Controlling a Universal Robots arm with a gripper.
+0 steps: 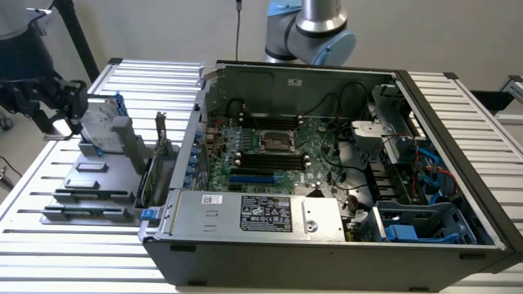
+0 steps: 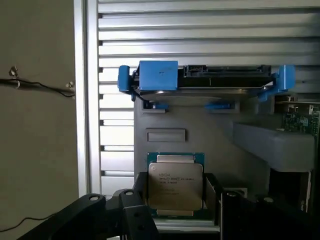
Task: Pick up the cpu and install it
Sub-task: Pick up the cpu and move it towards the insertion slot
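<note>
Black two-finger claw (image 1: pixel 53 113), upper left of the exterior frame, hangs closed, its jaws gripping either side of the small square silver-topped cpu (image 2: pixel 175 186). The chip is held flat above the dull grey plastic tray (image 2: pixel 210 135), near the blue-railed silver hard drive (image 2: pixel 225 80). Keep your jaws level and centred on opposite rims, so it cannot tilt.

The arm is a silver-grey cylindrical metal tube (image 1: pixel 320 13) set into rounded joint housings with pale blue plastic caps (image 1: pixel 282 12). Its matte black, angular fingers (image 2: pixel 131 216) are linked bars joined by round pivot pins (image 2: pixel 90 198).
</note>
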